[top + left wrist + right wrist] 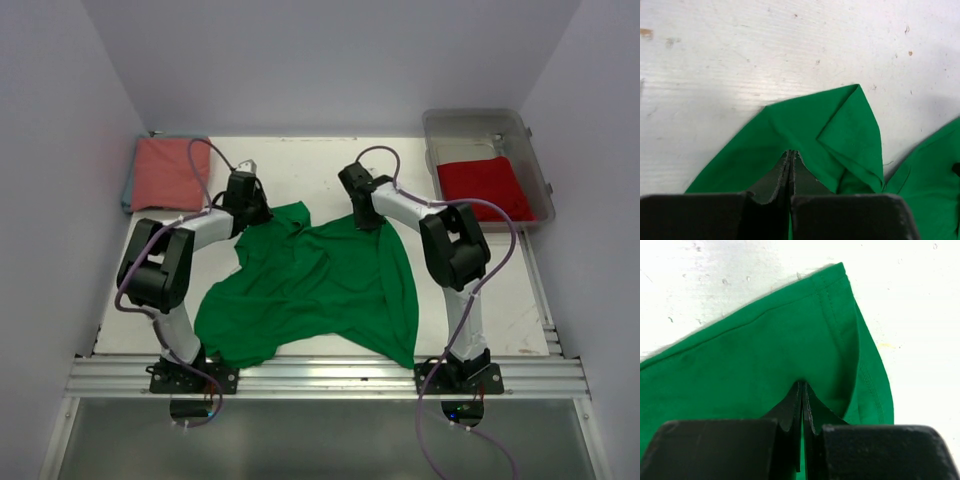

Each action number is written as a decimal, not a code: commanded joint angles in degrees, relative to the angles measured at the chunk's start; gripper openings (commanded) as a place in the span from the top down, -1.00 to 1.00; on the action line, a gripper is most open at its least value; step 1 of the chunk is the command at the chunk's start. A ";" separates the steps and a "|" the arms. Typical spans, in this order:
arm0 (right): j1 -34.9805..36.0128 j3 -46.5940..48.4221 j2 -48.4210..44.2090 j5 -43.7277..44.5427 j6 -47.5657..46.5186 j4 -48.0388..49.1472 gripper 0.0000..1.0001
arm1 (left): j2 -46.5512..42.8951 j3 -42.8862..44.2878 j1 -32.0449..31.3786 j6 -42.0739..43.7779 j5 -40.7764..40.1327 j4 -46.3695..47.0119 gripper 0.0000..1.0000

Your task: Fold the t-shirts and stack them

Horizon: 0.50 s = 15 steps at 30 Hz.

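Note:
A bright green t-shirt [310, 290] lies crumpled across the middle of the white table, its far edge pulled up at two places. My left gripper [262, 215] is shut on the shirt's far left part; in the left wrist view its jaws [790, 152] pinch green cloth [850, 130] that folds into a point beyond them. My right gripper [368, 218] is shut on the far right part; in the right wrist view its jaws [802, 385] pinch cloth beside a stitched hem [832, 305]. A salmon-pink shirt [165, 172] lies folded at the far left. A red shirt [485, 185] lies in a bin.
A clear plastic bin [480, 125] stands at the far right corner and holds the red shirt. A metal rail [320, 375] runs along the table's near edge by both arm bases. White walls close in the table on three sides.

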 commanded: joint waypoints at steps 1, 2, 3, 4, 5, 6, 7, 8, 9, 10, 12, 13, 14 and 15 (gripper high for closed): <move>-0.38 2.33 1.66 -1.37 -1.24 1.75 1.00 | 5.36 4.24 -0.16 -0.79 4.70 6.80 1.00; -0.56 2.59 2.45 -1.46 -1.25 1.75 1.00 | 6.52 5.12 -0.16 -0.61 5.76 6.88 1.00; -0.91 3.20 3.06 -1.37 -1.25 1.40 1.00 | 9.40 7.13 -0.25 -0.35 7.42 6.10 1.00; -0.91 3.30 3.07 -1.46 -1.16 1.39 1.00 | 10.91 8.80 -0.25 -0.26 7.44 4.09 1.00; -1.26 3.47 3.50 -1.46 -1.25 1.39 1.00 | 12.14 11.43 -0.25 0.00 7.18 2.15 1.00; -1.43 3.65 3.60 -1.46 -1.07 1.39 1.00 | 13.20 12.15 -0.34 0.27 7.00 0.48 1.00; -1.61 3.82 3.77 -1.37 -0.72 1.39 1.00 | 14.69 12.86 -0.34 0.27 5.69 -0.76 1.00; -2.05 4.00 4.21 -1.11 -0.37 1.22 1.00 | 15.14 14.08 -0.34 0.27 4.63 -2.07 1.00; -2.40 4.79 4.56 -0.76 0.50 0.00 1.00 | 16.01 14.53 -0.25 0.18 2.45 -4.87 1.00; -2.66 5.05 4.74 0.29 1.12 -0.36 1.00 | 16.63 15.23 -0.25 0.01 1.56 -6.29 1.00; -4.07 6.19 5.79 1.17 2.96 -2.46 1.00 | 17.51 17.34 0.27 -0.25 -0.55 -10.06 1.00; -4.59 6.72 6.23 1.61 3.58 -3.26 1.00 | 18.30 18.04 0.54 -0.43 -1.95 -11.48 1.00; -5.82 7.16 6.84 2.40 4.20 -4.22 1.00 | 18.65 19.35 1.24 -0.69 -2.84 -12.88 1.00; -6.53 8.38 7.98 2.67 4.81 -6.32 1.00 | 18.83 19.63 1.59 -1.04 -3.80 -14.64 1.00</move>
